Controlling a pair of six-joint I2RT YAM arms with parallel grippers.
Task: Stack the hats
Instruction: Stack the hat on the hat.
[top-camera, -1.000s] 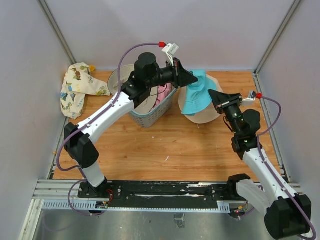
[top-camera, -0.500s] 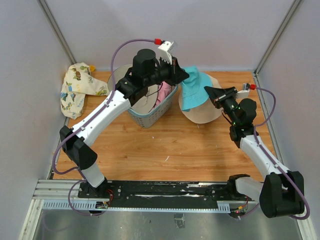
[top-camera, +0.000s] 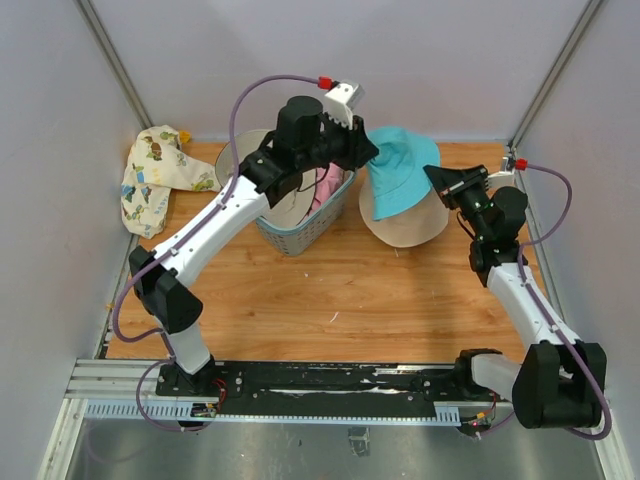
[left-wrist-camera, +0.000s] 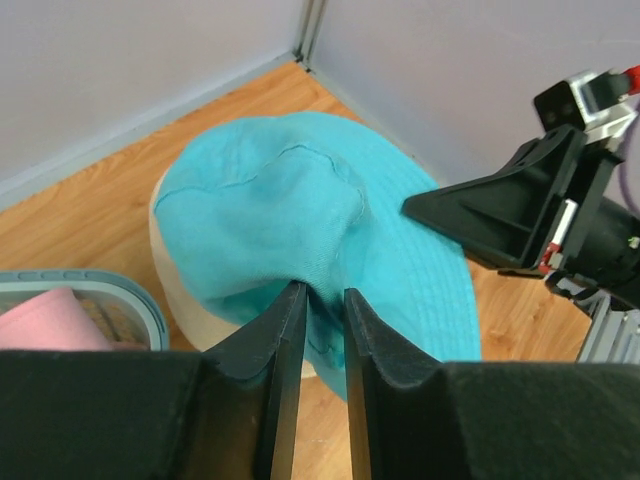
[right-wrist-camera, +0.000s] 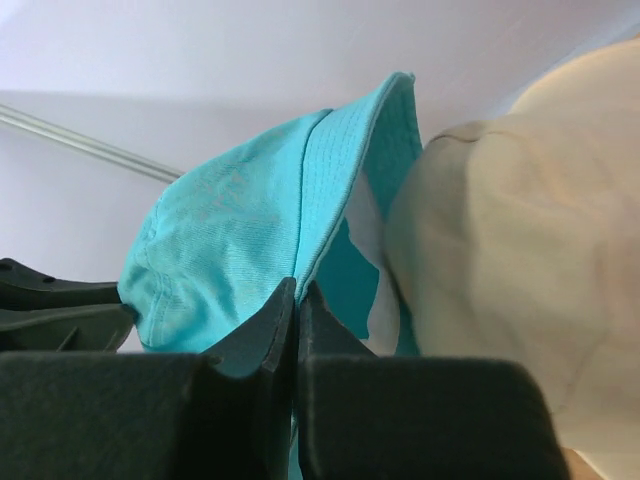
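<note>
Plain walled cell around a wooden tabletop (top-camera: 340, 290), seen from above.
Pale lilac-grey panels close the table in on three sides: the back wall (top-camera: 330, 60) at 12 o'clock, the left wall (top-camera: 45, 220) at 9 and the right wall (top-camera: 600, 220) at 3. Slim metal corner posts (top-camera: 108, 60) run up the seams at 11 and 1 o'clock. The tabletop is warm orange-brown board with fine grain and a few small pale scuffs near its middle. At 6 o'clock a slotted aluminium rail (top-camera: 300, 409) edges it, and beyond that lies a dull grey metal sheet (top-camera: 300, 455), possibly a lower shelf. The light is soft and even, with faint shadows.
</note>
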